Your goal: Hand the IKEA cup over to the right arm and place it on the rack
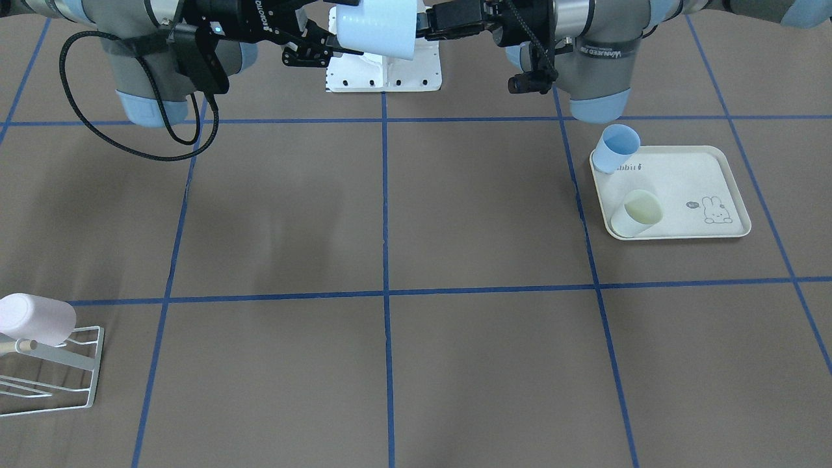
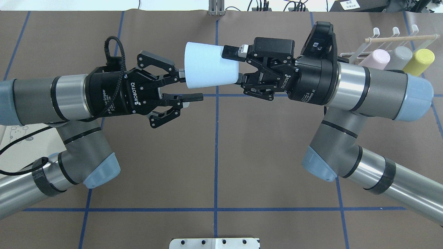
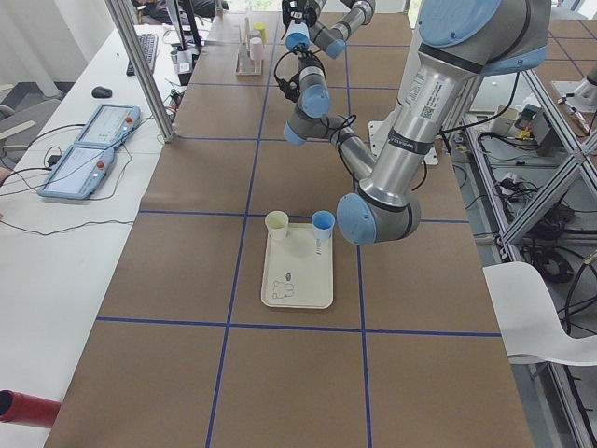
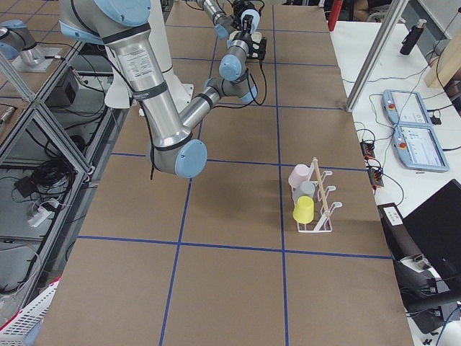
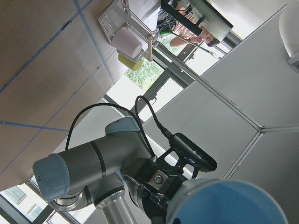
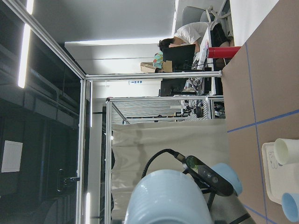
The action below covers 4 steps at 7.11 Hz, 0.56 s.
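Where the two arms meet (overhead view): the IKEA cup lies on its side in the air above the tabletop, well apart from the rack, mouth turned away from the rack.
Right hand (overhead): closed on the cup's narrow base end, a finger on each side. This leaves the mouth free, which I judge suits the rack.
Left hand (overhead): fingers parted to a medium gap astride the rim wall, not pinching it. Whether the upper fingertip touches the rim I cannot tell.
Rack (overhead): a pink cup, a grey cup and a yellow cup sit in a row at it.
Front-facing view: the cup hangs at the robot's end, diagonally across from the rack. The cream tray, far from the rack, carries a blue cup and a pale cup.
Side views: both hands are too small to judge.
Left wrist view: the cup's open mouth is close, the rack far beyond.
Right wrist view: the cup's closed base is close, with no fingers in frame.
Step (judged): the handover is nearly done. The left hand must back clear before the right arm swings toward the rack.
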{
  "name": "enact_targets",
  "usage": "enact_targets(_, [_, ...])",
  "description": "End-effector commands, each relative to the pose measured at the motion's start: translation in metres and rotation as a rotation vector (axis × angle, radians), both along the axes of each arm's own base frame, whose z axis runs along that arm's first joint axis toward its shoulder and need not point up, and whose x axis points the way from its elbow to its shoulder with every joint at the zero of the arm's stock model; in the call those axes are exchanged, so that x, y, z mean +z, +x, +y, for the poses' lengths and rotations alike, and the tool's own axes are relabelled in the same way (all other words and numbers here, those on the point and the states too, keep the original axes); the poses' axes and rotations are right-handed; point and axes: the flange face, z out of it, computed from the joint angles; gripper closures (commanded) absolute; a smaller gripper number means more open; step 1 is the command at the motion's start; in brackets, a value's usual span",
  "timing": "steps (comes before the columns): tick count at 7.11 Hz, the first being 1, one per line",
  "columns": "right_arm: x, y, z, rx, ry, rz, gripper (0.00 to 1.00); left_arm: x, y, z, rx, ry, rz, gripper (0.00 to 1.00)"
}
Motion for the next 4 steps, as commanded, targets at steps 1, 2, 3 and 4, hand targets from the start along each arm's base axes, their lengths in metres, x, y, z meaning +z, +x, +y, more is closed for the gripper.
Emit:
enact_targets(1, [0.000, 0.003, 0.001, 0.001, 0.004, -0.006, 0.56, 0.002, -0.003, 0.001, -0.006, 0.002, -0.003, 0.00])
enact_targets(2, [0.004, 0.006, 0.001, 0.001, 0.006, -0.006, 0.56, 0.016, -0.002, 0.000, -0.010, -0.013, -0.024, 0.00])
enact_targets(3, [0.015, 0.014, 0.001, 0.011, -0.003, 0.011, 0.56, 0.034, -0.005, -0.006, -0.027, -0.030, -0.054, 0.00])
enact_targets(4, [0.039, 0.031, -0.020, 0.078, -0.020, 0.077, 0.56, 0.047, -0.008, -0.013, -0.084, -0.005, -0.097, 0.00])
